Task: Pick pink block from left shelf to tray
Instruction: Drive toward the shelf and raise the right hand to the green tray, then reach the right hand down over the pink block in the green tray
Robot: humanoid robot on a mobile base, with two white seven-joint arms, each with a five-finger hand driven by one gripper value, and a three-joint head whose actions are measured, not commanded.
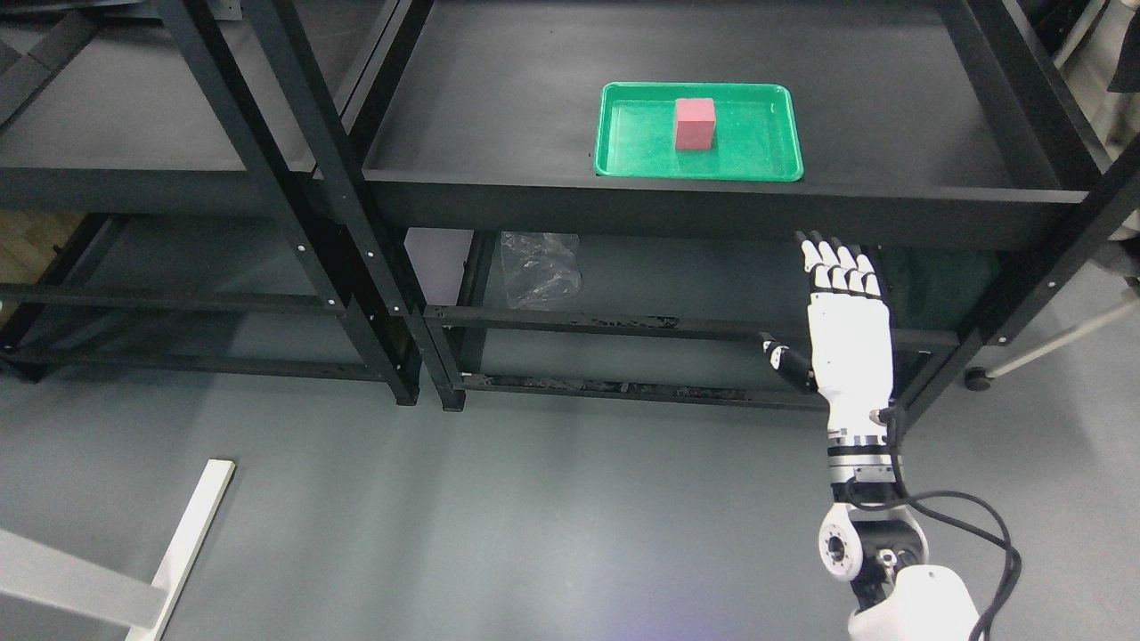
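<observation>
Nearest the camera, at the lower right, the robot's white right arm rises from the bottom edge, with a black cable looping beside its wrist joint. Its right hand (848,334) is raised flat, back toward the camera, in front of the lower level of the shelving. The four fingers (837,263) are stretched straight up and close together, their black tips just beneath the front rail of the upper shelf; the thumb sticks out to the left. This hand holds nothing.

On the upper shelf (499,107) of the right-hand rack sits a green tray (784,133), close to the front edge and up and to the left of the hand. A pink block (695,123) stands upright inside the tray, near its middle and toward the back rim, apart from the hand.

Below that shelf, on the lower level, a crumpled clear plastic bag (539,267) lies left of the hand, well apart from it. To the left stands a second black rack (294,178), its frame touching or just beside the first. On the grey floor at the lower left lies a pale, flat board (191,525), angled away from the racks.
</observation>
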